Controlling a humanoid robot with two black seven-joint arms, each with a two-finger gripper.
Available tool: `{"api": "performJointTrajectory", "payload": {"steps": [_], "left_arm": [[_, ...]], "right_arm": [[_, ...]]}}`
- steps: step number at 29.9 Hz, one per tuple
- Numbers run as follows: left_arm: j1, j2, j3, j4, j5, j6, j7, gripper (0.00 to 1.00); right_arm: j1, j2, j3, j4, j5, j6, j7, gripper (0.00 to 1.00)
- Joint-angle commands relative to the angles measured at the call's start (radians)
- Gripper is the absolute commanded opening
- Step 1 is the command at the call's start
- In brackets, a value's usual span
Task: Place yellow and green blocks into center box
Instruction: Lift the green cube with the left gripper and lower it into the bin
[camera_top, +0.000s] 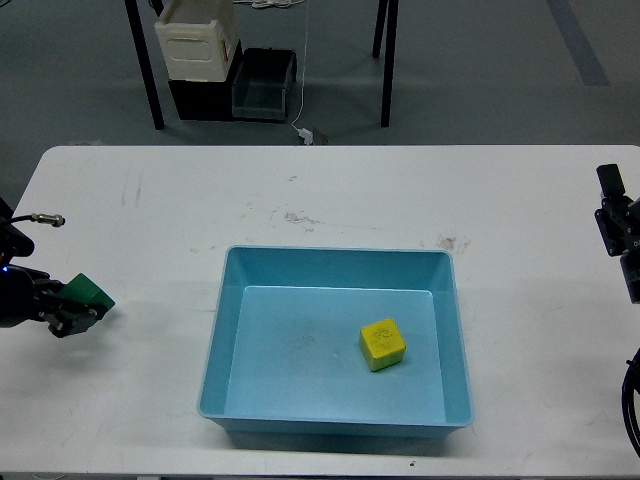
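Observation:
A light blue box (336, 425) sits at the centre front of the white table. A yellow block (382, 344) lies inside it, right of its middle. My left gripper (74, 310) is at the table's left edge, shut on a green block (89, 292), held well left of the box and a little above the table. My right gripper (612, 196) is at the far right edge, dark and seen end-on, and its fingers cannot be told apart.
The white table (330, 200) has scuff marks behind the box. Beyond its far edge, on the floor, stand a white container (198, 40) on dark bins (262, 84) and black table legs (145, 70).

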Motion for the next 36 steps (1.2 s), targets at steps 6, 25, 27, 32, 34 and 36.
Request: {"api": "performJointTrajectory", "payload": {"steps": [6, 25, 27, 32, 34, 36], "left_arm": [[-0.06, 0.023, -0.17, -0.013, -0.51, 0.0, 0.0, 0.16], [-0.547, -0.17, 0.07, -0.277, -0.298, 0.0, 0.0, 0.16], [-0.606, -0.191, 0.174, -0.283, -0.286, 0.0, 0.0, 0.16], [-0.719, -0.272, 0.432, -0.287, -0.215, 0.0, 0.0, 0.16], [-0.73, -0.305, 0.481, -0.287, -0.188, 0.0, 0.0, 0.17], [-0.73, -0.349, 0.501, -0.285, -0.165, 0.0, 0.0, 0.18]], "right_arm": [[0.0, 0.006, 0.0, -0.002, 0.0, -0.008, 0.0, 0.97], [-0.008, 0.006, 0.011, -0.002, 0.0, -0.032, 0.008, 0.97], [-0.008, 0.008, 0.02, -0.003, 0.0, -0.042, 0.008, 0.97], [-0.008, 0.006, 0.043, -0.003, 0.0, -0.043, 0.011, 0.97], [-0.008, 0.006, 0.047, -0.003, 0.0, -0.045, 0.011, 0.97], [-0.008, 0.006, 0.06, -0.003, 0.0, -0.045, 0.011, 0.97]]}}
